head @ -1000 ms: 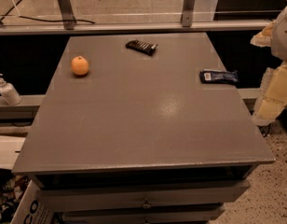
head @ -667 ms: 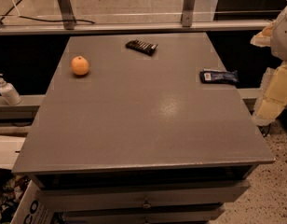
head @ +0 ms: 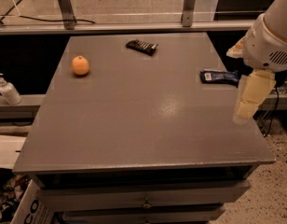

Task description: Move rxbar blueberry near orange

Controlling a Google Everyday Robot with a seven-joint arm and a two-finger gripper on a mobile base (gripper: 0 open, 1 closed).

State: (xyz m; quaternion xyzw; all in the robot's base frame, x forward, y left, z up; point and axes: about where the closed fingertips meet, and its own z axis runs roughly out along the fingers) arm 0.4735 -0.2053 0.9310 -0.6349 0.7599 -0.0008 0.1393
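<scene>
The rxbar blueberry [head: 219,77], a flat dark-blue wrapper with a small white patch, lies near the right edge of the grey table [head: 143,125]. The orange [head: 80,65] sits at the table's far left. My gripper [head: 249,101] hangs from the white arm [head: 269,36] at the right edge of the table. It is just right of and nearer than the rxbar, above the tabletop, and holds nothing that I can see.
A black ridged bar [head: 141,46] lies at the back middle of the table. A white pump bottle [head: 7,90] stands on a ledge to the left. A metal rail with posts [head: 64,6] runs behind the table. Drawers [head: 143,197] are below the front edge.
The arm and gripper have moved left, inward over the table's right edge and closer to the rxbar. The objects on the table have not moved.
</scene>
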